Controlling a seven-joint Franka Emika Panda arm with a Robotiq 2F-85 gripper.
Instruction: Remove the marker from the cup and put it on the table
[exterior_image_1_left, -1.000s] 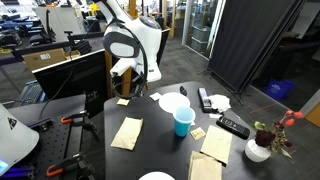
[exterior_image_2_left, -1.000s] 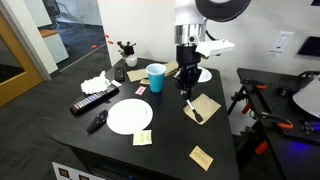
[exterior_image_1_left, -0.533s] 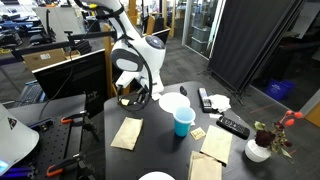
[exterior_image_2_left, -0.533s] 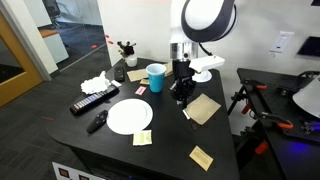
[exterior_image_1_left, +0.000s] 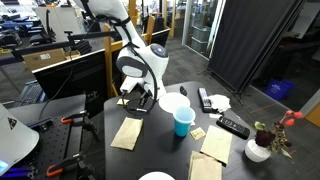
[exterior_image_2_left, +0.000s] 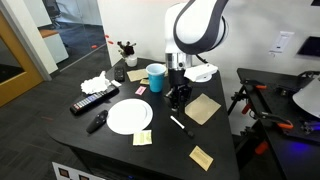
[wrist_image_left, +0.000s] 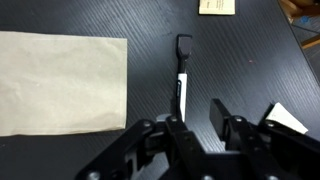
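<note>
The marker (wrist_image_left: 181, 75), a thin dark stick with a white label, lies flat on the black table (wrist_image_left: 240, 60), just beyond my fingertips. In an exterior view it lies on the table (exterior_image_2_left: 180, 123) below the gripper. My gripper (wrist_image_left: 198, 115) is open and empty, low over the table in both exterior views (exterior_image_2_left: 178, 97) (exterior_image_1_left: 135, 100). The light blue cup (exterior_image_2_left: 156, 77) stands upright to the side of the gripper, apart from it. It also shows in an exterior view (exterior_image_1_left: 183, 121).
A tan paper (wrist_image_left: 60, 80) lies next to the marker. A white plate (exterior_image_2_left: 129, 116), black remotes (exterior_image_2_left: 93, 101), yellow notes (exterior_image_2_left: 142, 137) and another tan paper (exterior_image_2_left: 203, 108) lie around. A flower pot (exterior_image_1_left: 258, 150) stands at the table's edge.
The arm has come down towards the table. The marker, which hung at the gripper before, now lies on the table clear of the open jaws.
</note>
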